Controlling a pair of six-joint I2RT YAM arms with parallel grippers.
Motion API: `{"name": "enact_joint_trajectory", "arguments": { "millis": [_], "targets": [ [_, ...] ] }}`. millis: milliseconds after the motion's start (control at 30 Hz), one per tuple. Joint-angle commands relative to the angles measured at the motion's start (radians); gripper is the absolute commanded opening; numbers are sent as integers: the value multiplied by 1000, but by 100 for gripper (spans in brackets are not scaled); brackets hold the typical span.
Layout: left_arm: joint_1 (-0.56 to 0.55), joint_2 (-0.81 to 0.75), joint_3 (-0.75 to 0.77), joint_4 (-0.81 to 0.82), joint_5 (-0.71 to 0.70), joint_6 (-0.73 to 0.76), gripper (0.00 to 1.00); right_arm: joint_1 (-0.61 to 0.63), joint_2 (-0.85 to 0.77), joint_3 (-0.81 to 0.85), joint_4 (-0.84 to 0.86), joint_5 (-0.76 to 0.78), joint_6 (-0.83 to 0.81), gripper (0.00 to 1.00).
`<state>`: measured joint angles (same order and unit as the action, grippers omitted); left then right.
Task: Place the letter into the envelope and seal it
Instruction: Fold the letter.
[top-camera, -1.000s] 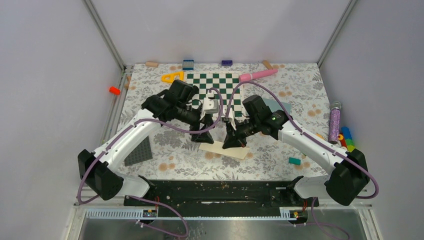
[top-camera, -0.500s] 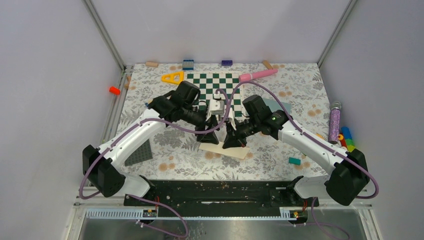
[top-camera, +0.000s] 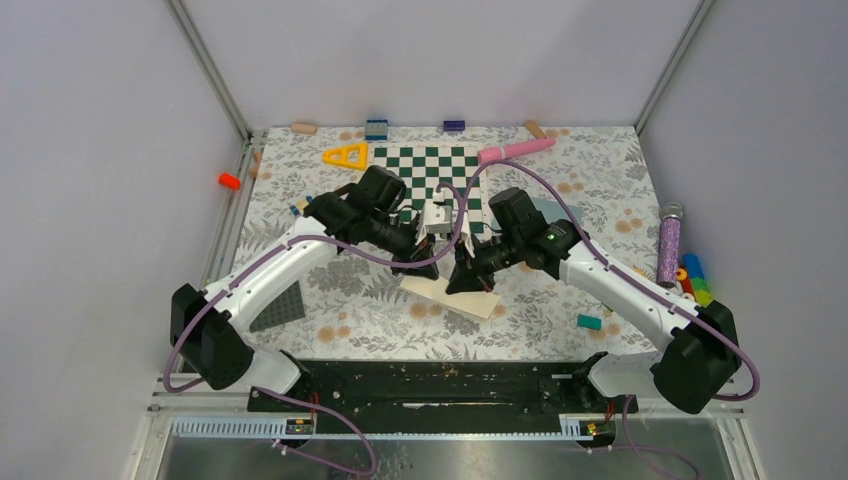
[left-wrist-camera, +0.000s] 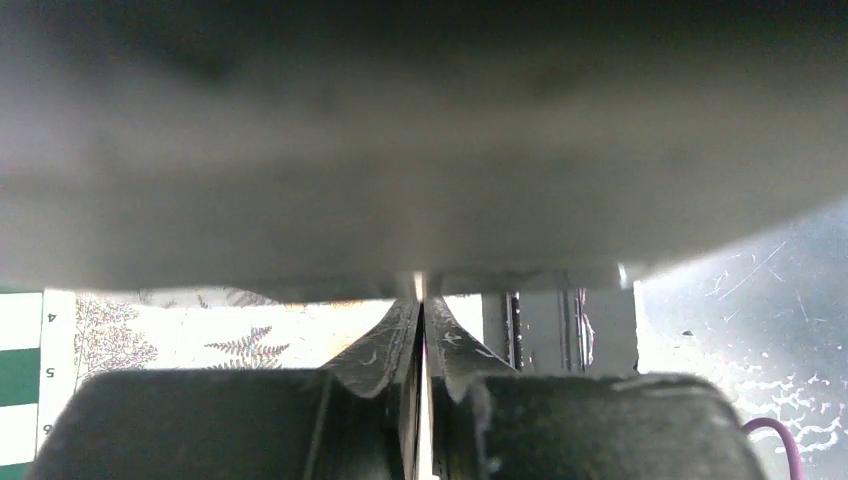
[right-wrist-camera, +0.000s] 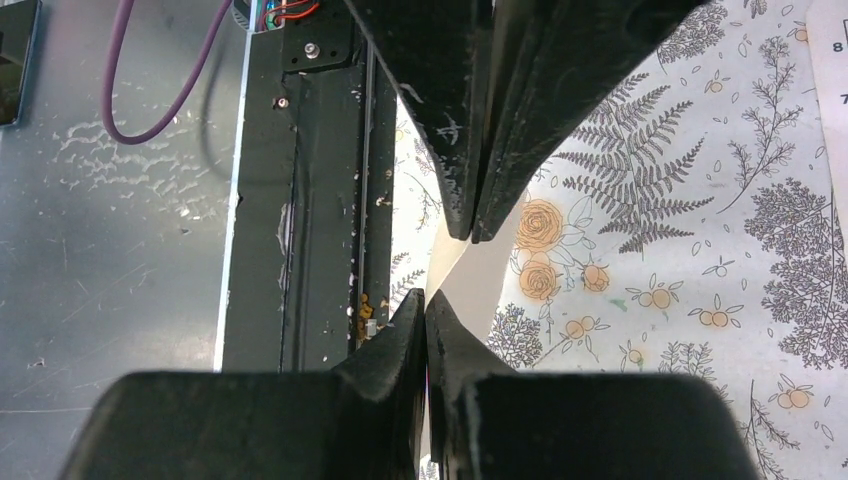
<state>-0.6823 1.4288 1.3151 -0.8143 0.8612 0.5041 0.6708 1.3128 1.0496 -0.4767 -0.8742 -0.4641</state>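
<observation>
The letter (top-camera: 455, 298), a cream sheet, is held up above the floral table in front of the chessboard (top-camera: 430, 165). Both grippers meet at its far edge. My left gripper (top-camera: 425, 268) (left-wrist-camera: 421, 305) is closed, with a thin pale strip of paper running between its jaws. My right gripper (top-camera: 468, 283) (right-wrist-camera: 424, 297) is shut on the same edge, and the letter (right-wrist-camera: 470, 285) rises from its tips towards the left gripper's fingers (right-wrist-camera: 455, 150), which hang just beyond. Only a teal corner of the envelope (top-camera: 553, 210) shows behind the right arm. A blurred grey mass fills the top of the left wrist view.
A dark grey studded baseplate (top-camera: 278, 303) lies front left and a yellow triangle (top-camera: 345, 154) back left. A pink cylinder (top-camera: 515, 150) rests at the chessboard's far right corner. A purple glitter tube (top-camera: 668, 243), coloured blocks (top-camera: 692, 275) and a teal block (top-camera: 589, 321) are on the right.
My left gripper has moved right towards the right gripper and closed from wide open onto the letter's far edge. The right arm has stayed put, still shut.
</observation>
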Motion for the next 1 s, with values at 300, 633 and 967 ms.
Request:
{"name": "enact_joint_trajectory", "arguments": {
  "millis": [300, 633, 967],
  "targets": [
    [-6, -51, -8, -11, -70, 57, 0, -30, -38, -4, 22, 17, -8, 8],
    [3, -99, -16, -75, -138, 107, 0, -63, -53, -12, 21, 15, -16, 10],
    [52, -147, -3, -91, -158, 125, 0, -74, -50, -17, 19, 11, -21, 10]
  ]
}}
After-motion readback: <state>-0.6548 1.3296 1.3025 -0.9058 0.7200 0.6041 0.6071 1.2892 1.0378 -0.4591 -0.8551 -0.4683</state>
